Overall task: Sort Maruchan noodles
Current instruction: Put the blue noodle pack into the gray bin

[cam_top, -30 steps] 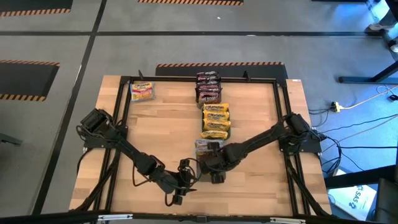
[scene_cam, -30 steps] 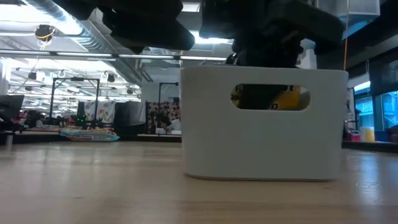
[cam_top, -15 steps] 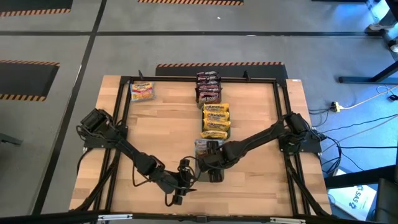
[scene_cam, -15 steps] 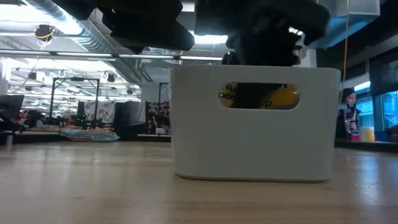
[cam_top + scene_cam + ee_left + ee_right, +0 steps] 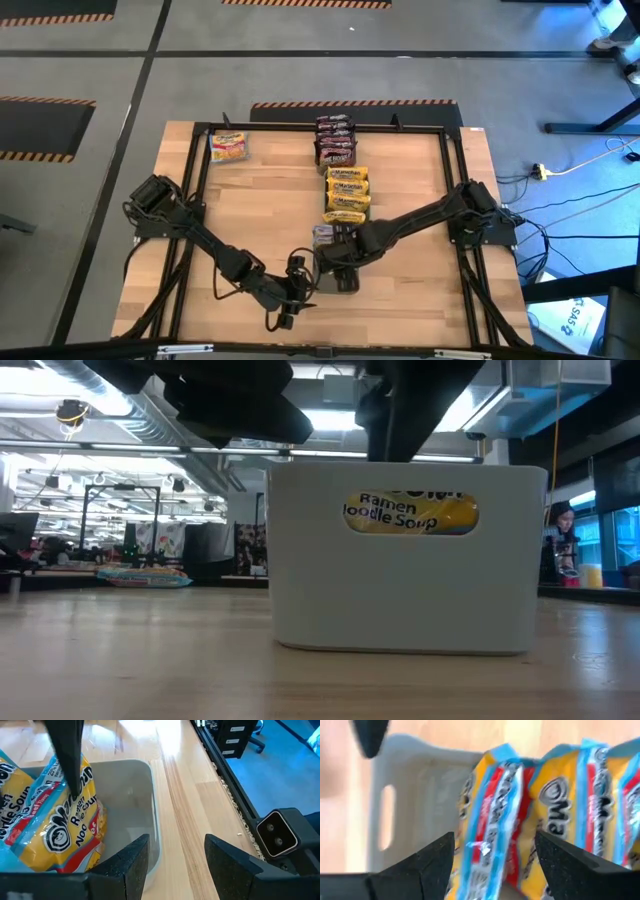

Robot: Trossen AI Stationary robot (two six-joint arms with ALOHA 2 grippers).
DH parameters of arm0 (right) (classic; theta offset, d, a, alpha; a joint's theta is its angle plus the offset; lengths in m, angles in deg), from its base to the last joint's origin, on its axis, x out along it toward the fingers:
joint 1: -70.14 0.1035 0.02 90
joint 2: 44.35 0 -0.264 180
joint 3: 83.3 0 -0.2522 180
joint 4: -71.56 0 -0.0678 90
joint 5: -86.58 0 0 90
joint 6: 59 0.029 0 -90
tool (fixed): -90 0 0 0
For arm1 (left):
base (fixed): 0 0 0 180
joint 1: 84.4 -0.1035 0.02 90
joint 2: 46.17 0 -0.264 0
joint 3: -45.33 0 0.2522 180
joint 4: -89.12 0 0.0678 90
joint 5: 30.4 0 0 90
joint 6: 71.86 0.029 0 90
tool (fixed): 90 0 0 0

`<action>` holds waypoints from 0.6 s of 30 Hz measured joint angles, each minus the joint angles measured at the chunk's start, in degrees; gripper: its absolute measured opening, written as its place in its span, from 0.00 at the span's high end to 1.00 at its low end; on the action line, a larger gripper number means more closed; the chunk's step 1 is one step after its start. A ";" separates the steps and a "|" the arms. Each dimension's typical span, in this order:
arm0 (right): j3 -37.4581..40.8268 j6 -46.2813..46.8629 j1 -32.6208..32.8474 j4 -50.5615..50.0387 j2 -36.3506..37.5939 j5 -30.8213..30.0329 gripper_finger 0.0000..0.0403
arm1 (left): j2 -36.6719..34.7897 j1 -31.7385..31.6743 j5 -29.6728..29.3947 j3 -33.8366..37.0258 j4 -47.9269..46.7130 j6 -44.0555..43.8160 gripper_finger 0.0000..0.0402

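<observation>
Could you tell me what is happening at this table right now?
The robot is sorting noodle packets. The right claw is open above a pale bin near the table's front, where a yellow packet sits, showing through the handle slot. The left claw is open beside that bin. Red-brown packets and more yellow ones line the middle, and one pale packet lies apart.

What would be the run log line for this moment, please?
step: yellow noodle packet placed in white bin | right gripper: open, above bin | left gripper: open, beside bin
</observation>
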 joint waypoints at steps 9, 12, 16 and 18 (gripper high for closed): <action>-0.59 0.42 2.97 -4.84 3.12 2.97 0.35 | -0.96 -0.17 1.98 0.00 -2.21 -1.38 0.54; -0.59 0.72 5.42 -4.05 5.53 0.04 0.35 | -4.18 0.00 1.11 -0.11 -6.80 -0.94 0.54; 1.79 0.53 8.55 -2.55 10.06 -7.05 0.35 | -9.24 -0.23 -0.11 -0.09 -16.63 1.61 0.55; 4.98 0.39 9.01 -0.52 13.02 -9.12 0.35 | -11.92 -0.86 -0.18 -0.09 -21.41 3.25 0.55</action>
